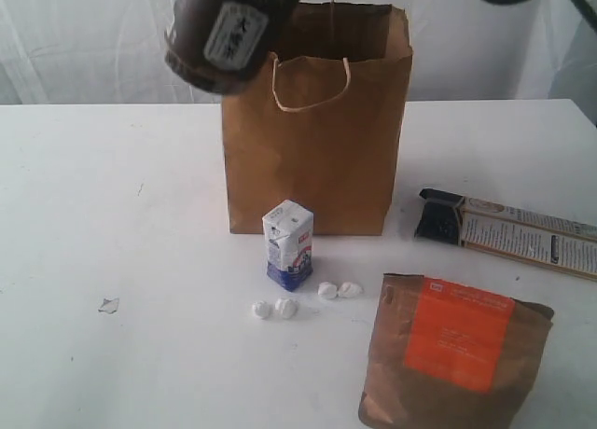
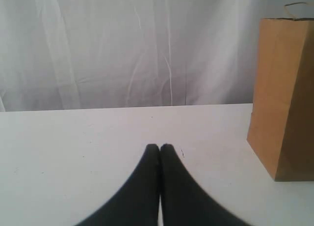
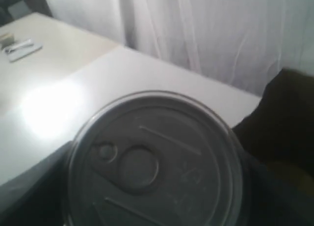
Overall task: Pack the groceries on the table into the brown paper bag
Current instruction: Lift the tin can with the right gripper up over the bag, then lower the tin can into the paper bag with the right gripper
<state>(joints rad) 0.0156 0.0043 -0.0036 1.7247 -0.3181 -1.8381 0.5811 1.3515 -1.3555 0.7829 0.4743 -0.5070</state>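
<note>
Overhead in the exterior view, the dark silver-topped can (image 1: 233,33) hangs tilted at the top left corner of the tall creased brown paper bag (image 1: 317,140). On the wide white tabletop (image 1: 112,214), the small white-blue carton (image 1: 288,244) and small white lumps (image 1: 286,308) sit just before the bag, with bare room to their left. From my left wrist, my left gripper (image 2: 160,150) is pinched closed and empty over bare table, the bag's edge well apart. From my right wrist, my right gripper (image 3: 156,177) clasps the can, whose round lid fills the view.
</note>
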